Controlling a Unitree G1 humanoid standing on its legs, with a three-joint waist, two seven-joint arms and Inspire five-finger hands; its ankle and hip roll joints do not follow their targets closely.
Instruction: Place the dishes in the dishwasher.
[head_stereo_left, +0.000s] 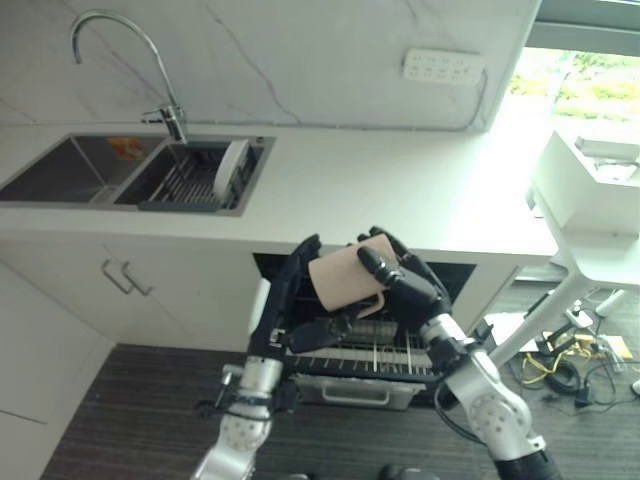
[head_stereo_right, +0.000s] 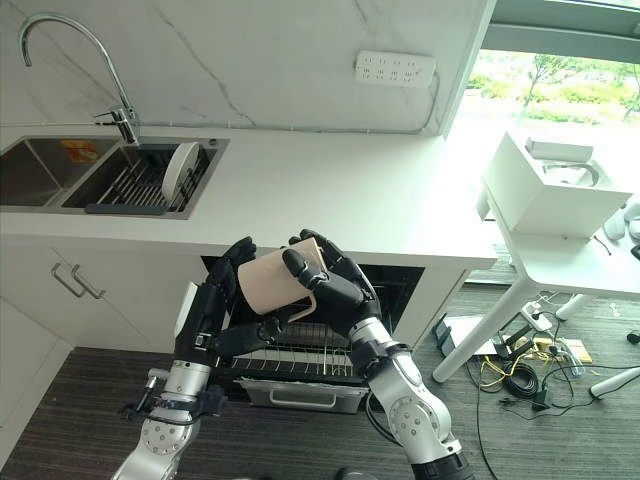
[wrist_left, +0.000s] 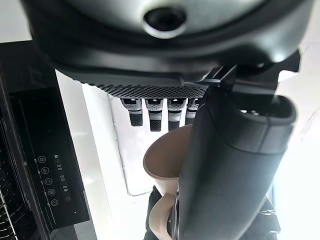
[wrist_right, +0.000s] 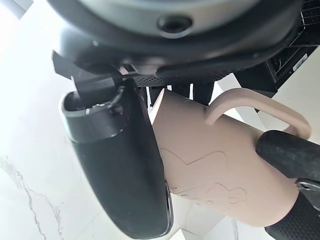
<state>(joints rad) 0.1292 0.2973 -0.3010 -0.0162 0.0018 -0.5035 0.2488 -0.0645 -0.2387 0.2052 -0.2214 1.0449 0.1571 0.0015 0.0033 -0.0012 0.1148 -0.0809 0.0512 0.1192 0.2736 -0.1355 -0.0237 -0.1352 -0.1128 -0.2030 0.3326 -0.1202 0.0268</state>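
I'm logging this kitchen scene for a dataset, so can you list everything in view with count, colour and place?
mug: one, beige, held between both hands above the open dishwasher
dishwasher: one, dark inside with a wire rack pulled out, under the counter
plate: one, white, on edge in the sink's rack
sink: one, steel, double basin, at the counter's left
faucet: one, chrome, behind the sink
counter: one, white, along the marble wall
power strip: one, white, on the wall
table: one, white, right of the counter, carrying a white box
left robot hand: one, dark, fingers straight against the mug
right robot hand: one, dark, curled round the mug
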